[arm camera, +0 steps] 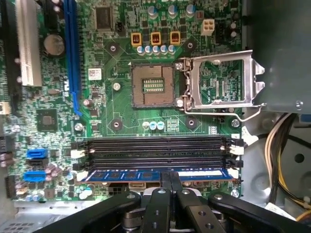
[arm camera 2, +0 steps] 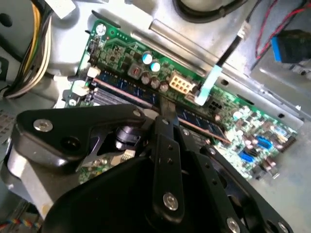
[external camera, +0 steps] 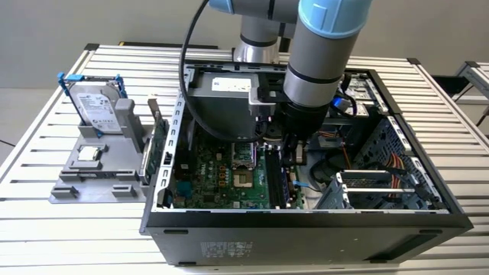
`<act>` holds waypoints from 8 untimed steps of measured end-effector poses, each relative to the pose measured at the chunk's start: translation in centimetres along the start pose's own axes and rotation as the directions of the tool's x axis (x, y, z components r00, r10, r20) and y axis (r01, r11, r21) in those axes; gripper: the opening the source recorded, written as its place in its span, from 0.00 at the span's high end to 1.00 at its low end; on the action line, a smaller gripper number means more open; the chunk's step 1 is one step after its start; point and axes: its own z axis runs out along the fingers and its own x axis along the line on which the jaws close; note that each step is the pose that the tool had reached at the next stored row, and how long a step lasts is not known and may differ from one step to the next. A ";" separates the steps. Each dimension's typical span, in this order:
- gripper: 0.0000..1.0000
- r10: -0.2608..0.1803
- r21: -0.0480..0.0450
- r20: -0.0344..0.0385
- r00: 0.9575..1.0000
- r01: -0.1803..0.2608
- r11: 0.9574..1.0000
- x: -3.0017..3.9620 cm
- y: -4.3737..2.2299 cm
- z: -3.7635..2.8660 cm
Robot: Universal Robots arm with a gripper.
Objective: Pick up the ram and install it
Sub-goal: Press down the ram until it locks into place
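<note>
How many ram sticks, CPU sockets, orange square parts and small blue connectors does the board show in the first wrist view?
ram: 1
CPU socket: 1
orange square parts: 3
small blue connectors: 2
Total: 7

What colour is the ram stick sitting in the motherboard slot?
Blue, with dark chips; the ram shows best in the first wrist view.

The arm [external camera: 317, 63] reaches down into the open computer case [external camera: 306, 220], its gripper [external camera: 292, 156] low over the green motherboard [external camera: 221, 177]. A hard drive [external camera: 98, 112] stands upright in a grey holder [external camera: 95, 177] near the slatted table's [external camera: 46, 229] edge, on the exterior view's left.
</note>
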 end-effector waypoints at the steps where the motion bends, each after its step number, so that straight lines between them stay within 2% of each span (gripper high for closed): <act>1: 1.00 0.000 0.000 0.000 1.000 0.000 1.000 0.01 0.00 -0.25; 8: 1.00 0.000 0.000 0.000 1.000 0.000 1.000 0.06 -0.02 -1.58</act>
